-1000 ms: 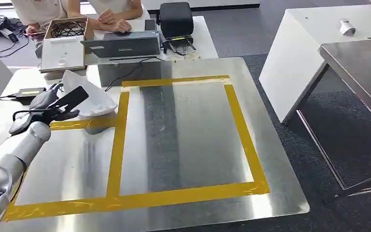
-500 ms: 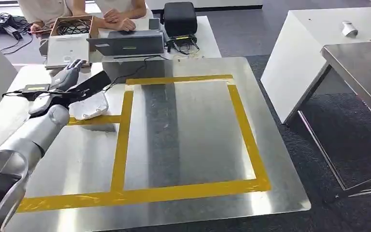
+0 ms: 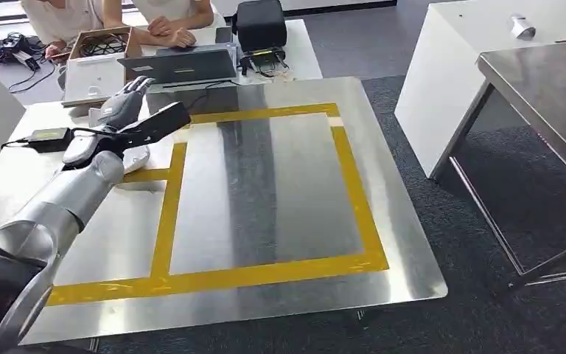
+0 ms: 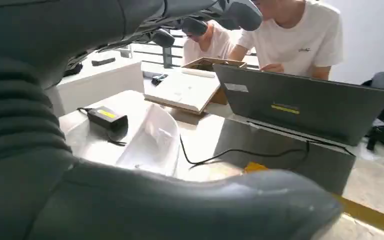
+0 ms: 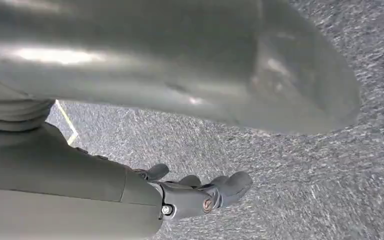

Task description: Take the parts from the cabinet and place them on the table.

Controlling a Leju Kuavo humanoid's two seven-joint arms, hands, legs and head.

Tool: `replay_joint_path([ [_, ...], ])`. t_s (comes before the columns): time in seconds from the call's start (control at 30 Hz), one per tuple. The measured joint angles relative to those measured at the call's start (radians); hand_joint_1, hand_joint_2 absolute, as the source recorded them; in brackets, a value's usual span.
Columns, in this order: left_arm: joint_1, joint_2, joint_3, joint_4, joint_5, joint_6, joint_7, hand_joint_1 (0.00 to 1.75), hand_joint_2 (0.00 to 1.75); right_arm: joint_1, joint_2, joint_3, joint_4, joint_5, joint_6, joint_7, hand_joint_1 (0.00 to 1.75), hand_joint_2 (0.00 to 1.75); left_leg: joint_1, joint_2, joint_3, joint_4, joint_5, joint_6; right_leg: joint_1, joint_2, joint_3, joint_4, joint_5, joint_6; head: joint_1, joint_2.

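Observation:
A white moulded part lies on the steel table, just outside the yellow tape frame at its far left corner. My left hand hovers above the part with its fingers spread upward, holding nothing. In the left wrist view the part rests flat on the table beyond my thumb. My right hand hangs beside my body over grey carpet, fingers loosely apart and empty.
Behind the table stand a grey laptop, a black case, a cardboard box and a power adapter with its cable. Two people sit at the far side. A white counter and a steel bench stand to the right.
My left arm has lifted and reached further forward, off the white part, which stays on the table. The whole view has shifted a little too.

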Motion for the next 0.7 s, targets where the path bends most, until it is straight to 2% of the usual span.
replay_joint_path([
  [0.03,0.000,-0.015,-0.001,0.000,-0.006,0.005,-0.007,0.00,1.75,0.000,0.000,0.001,0.000,0.000,0.000,-0.002,0.00,0.00,0.000,0.000,0.014,0.002,0.006,0.000,0.000,-0.002,-0.009,0.001,0.007,0.002,0.001,0.000],
  [0.07,0.000,-0.025,-0.002,-0.001,-0.014,0.011,-0.010,0.00,1.75,0.000,0.000,0.001,0.000,0.000,0.000,-0.002,0.00,0.00,0.001,0.000,0.049,-0.037,0.028,0.000,-0.001,-0.003,-0.016,0.002,0.012,0.004,0.002,0.000],
  [0.13,-0.001,-0.048,-0.002,-0.010,-0.024,0.024,-0.020,0.00,1.75,0.000,0.002,0.002,0.000,-0.001,-0.006,-0.002,0.00,0.00,0.004,0.001,0.171,-0.213,0.091,0.001,-0.006,-0.004,-0.025,0.005,0.020,0.013,0.002,0.000],
  [0.17,-0.004,-0.057,-0.002,-0.013,-0.027,0.031,-0.026,0.00,1.75,-0.001,0.002,0.002,0.000,-0.004,-0.009,-0.002,0.00,0.00,0.006,0.000,0.210,-0.286,0.085,-0.002,-0.005,-0.004,-0.027,0.008,0.022,0.016,0.001,0.000],
  [0.2,-0.009,-0.072,-0.002,-0.016,-0.036,0.040,-0.033,0.00,1.75,-0.002,0.001,0.002,0.000,-0.011,-0.013,-0.003,0.00,0.00,-0.004,-0.007,0.228,-0.300,0.082,0.008,-0.002,-0.003,-0.032,0.008,0.029,0.026,0.000,0.000],
  [0.27,-0.015,-0.095,-0.003,-0.017,-0.048,0.050,-0.046,0.00,1.75,-0.001,0.000,0.002,0.000,-0.031,-0.021,-0.007,0.00,0.00,-0.005,-0.010,0.216,-0.295,0.088,0.019,-0.001,-0.001,-0.032,0.005,0.044,0.040,0.001,0.000],
  [0.3,-0.018,-0.108,-0.003,-0.018,-0.054,0.054,-0.053,0.00,1.75,0.000,0.000,0.000,0.000,-0.040,-0.027,-0.006,0.00,0.00,-0.008,-0.010,0.209,-0.293,0.093,0.027,-0.003,-0.001,-0.033,-0.004,0.053,0.048,0.015,0.000],
  [0.33,-0.024,-0.123,-0.003,-0.023,-0.055,0.057,-0.059,0.00,1.75,0.001,-0.002,-0.005,0.000,-0.054,-0.034,-0.007,0.00,0.00,-0.003,-0.009,0.202,-0.302,0.105,0.045,-0.001,-0.001,-0.038,-0.010,0.062,0.058,0.020,0.000],
  [0.37,-0.031,-0.134,-0.003,-0.024,-0.057,0.060,-0.063,0.00,1.75,0.000,-0.002,-0.011,0.000,-0.063,-0.034,-0.013,0.00,0.00,0.001,-0.007,0.195,-0.304,0.114,0.054,-0.005,-0.001,-0.043,-0.003,0.046,0.061,0.018,0.000],
  [0.4,-0.038,-0.148,-0.003,-0.027,-0.063,0.067,-0.069,0.00,1.75,0.001,-0.003,-0.016,0.000,-0.065,-0.035,-0.026,0.00,0.00,0.001,-0.008,0.182,-0.305,0.125,0.066,-0.003,-0.002,-0.062,0.042,-0.008,0.065,0.028,0.000],
  [0.43,-0.041,-0.157,-0.003,-0.030,-0.066,0.072,-0.076,0.00,1.75,0.000,-0.005,-0.016,0.000,-0.066,-0.037,-0.036,0.00,0.00,-0.001,-0.009,0.173,-0.305,0.132,0.070,-0.002,-0.001,-0.083,0.104,-0.054,0.067,0.036,0.000],
  [0.47,-0.041,-0.166,-0.003,-0.031,-0.072,0.077,-0.086,0.00,1.75,-0.003,-0.010,-0.016,0.000,-0.074,-0.044,-0.046,0.00,0.00,-0.005,-0.008,0.161,-0.304,0.141,0.074,0.000,-0.001,-0.116,0.202,-0.109,0.068,0.044,0.000],
  [0.5,-0.040,-0.173,-0.003,-0.031,-0.075,0.079,-0.094,0.00,1.75,-0.006,-0.013,-0.020,0.000,-0.086,-0.048,-0.052,0.00,0.00,-0.009,-0.007,0.150,-0.303,0.149,0.077,0.002,-0.001,-0.138,0.278,-0.139,0.067,0.048,0.000],
  [0.53,-0.038,-0.180,-0.003,-0.031,-0.076,0.080,-0.098,0.00,1.75,-0.007,-0.017,-0.024,0.000,-0.097,-0.046,-0.051,0.00,0.00,-0.014,-0.007,0.141,-0.302,0.155,0.079,0.006,-0.001,-0.141,0.308,-0.142,0.063,0.049,0.000],
  [0.57,-0.036,-0.184,-0.003,-0.031,-0.078,0.080,-0.103,0.00,1.75,-0.008,-0.019,-0.032,0.000,-0.106,-0.043,-0.050,0.00,0.00,-0.019,-0.006,0.132,-0.301,0.161,0.081,0.010,-0.001,-0.118,0.290,-0.124,0.056,0.049,0.000],
  [0.6,-0.036,-0.193,-0.003,-0.032,-0.080,0.082,-0.110,0.00,0.00,-0.008,-0.024,-0.040,0.000,-0.112,-0.044,-0.040,0.00,0.00,-0.025,-0.007,0.125,-0.301,0.168,0.084,0.019,-0.001,-0.066,0.224,-0.092,0.043,0.050,0.000],
  [0.63,-0.036,-0.201,-0.003,-0.036,-0.084,0.087,-0.119,0.00,0.00,-0.008,-0.026,-0.045,0.000,-0.114,-0.048,-0.029,0.00,0.00,-0.031,-0.008,0.118,-0.301,0.174,0.087,0.028,0.000,-0.003,0.128,-0.063,0.025,0.052,0.000],
  [0.67,-0.036,-0.210,-0.003,-0.041,-0.090,0.092,-0.124,0.00,0.00,-0.009,-0.031,-0.047,-0.002,-0.114,-0.056,-0.024,0.00,0.00,-0.033,-0.009,0.113,-0.301,0.180,0.089,0.042,0.002,0.061,0.031,-0.051,0.001,0.054,0.000],
  [0.7,-0.035,-0.215,-0.003,-0.045,-0.103,0.102,-0.127,0.00,0.00,-0.012,-0.039,-0.050,-0.003,-0.115,-0.063,-0.015,0.00,0.00,-0.036,-0.008,0.107,-0.302,0.187,0.084,0.043,-0.007,0.082,-0.011,-0.076,-0.020,0.050,0.000],
])
